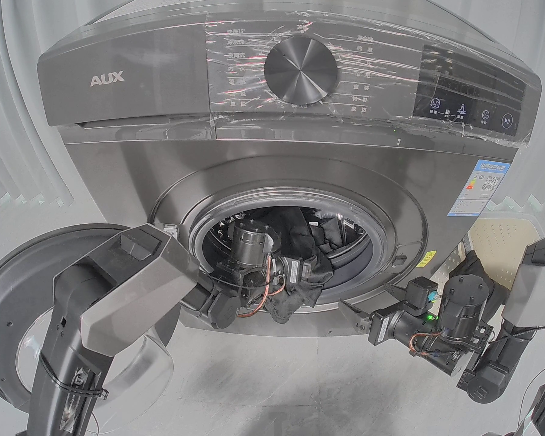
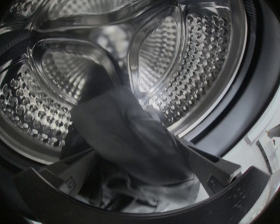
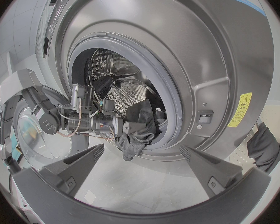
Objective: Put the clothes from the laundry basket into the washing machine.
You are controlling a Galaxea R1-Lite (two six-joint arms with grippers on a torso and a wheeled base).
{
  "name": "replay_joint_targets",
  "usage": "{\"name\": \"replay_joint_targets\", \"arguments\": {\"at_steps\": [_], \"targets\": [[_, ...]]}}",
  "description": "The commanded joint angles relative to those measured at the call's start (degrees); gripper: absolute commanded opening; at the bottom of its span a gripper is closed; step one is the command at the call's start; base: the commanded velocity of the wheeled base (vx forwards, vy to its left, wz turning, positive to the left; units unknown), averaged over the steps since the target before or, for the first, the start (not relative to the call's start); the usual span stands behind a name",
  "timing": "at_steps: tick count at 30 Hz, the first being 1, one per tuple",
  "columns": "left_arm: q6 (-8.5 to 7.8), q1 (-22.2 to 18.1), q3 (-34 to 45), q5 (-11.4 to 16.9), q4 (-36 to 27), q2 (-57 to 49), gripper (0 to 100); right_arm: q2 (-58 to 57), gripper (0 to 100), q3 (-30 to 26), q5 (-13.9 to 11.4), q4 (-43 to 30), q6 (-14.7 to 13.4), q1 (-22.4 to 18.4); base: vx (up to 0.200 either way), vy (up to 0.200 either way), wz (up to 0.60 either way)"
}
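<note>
One dark garment (image 3: 140, 125) hangs over the drum (image 2: 193, 63) lip at the left gripper (image 2: 137, 150), whose fingers seem spread wide around it, arm stretched level into the door mouth. Best shove it deeper before backing out, lest it drag back. Right gripper (image 3: 141, 147) hovers wide, empty, low beside the laundry basket (image 1: 502, 243).

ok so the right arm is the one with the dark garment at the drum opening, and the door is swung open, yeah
No, it is the left arm, not the right. The head view shows the left gripper with the dark garment at the drum opening, and the door is swung open. The right gripper sits outside it, jaws open and empty.
</note>
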State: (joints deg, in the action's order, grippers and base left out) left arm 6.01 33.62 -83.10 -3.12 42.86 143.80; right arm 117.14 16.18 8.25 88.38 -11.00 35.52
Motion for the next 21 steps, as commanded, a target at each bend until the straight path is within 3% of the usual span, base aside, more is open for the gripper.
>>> {"name": "replay_joint_targets", "arguments": {"at_steps": [1,12,13,21], "targets": [[-0.12,0.8,5.8,1.3,-1.2,-3.9,100,0.3,100,0.0,0.0,0.0,0.0,0.2,0.0,0.0,0.0],[-0.65,1.2,7.5,1.3,-1.8,-1.2,100,0.3,100,0.0,0.0,0.0,0.0,0.1,0.0,0.0,0.0],[-0.65,1.1,7.5,1.3,-1.8,-0.7,0,0.2,100,0.0,0.0,0.0,0.0,0.1,0.0,0.0,0.0],[0.23,1.2,4.2,0.9,-1.6,0.5,0,0.2,100,0.0,0.0,0.0,0.0,0.1,0.0,0.0,0.0]]}}
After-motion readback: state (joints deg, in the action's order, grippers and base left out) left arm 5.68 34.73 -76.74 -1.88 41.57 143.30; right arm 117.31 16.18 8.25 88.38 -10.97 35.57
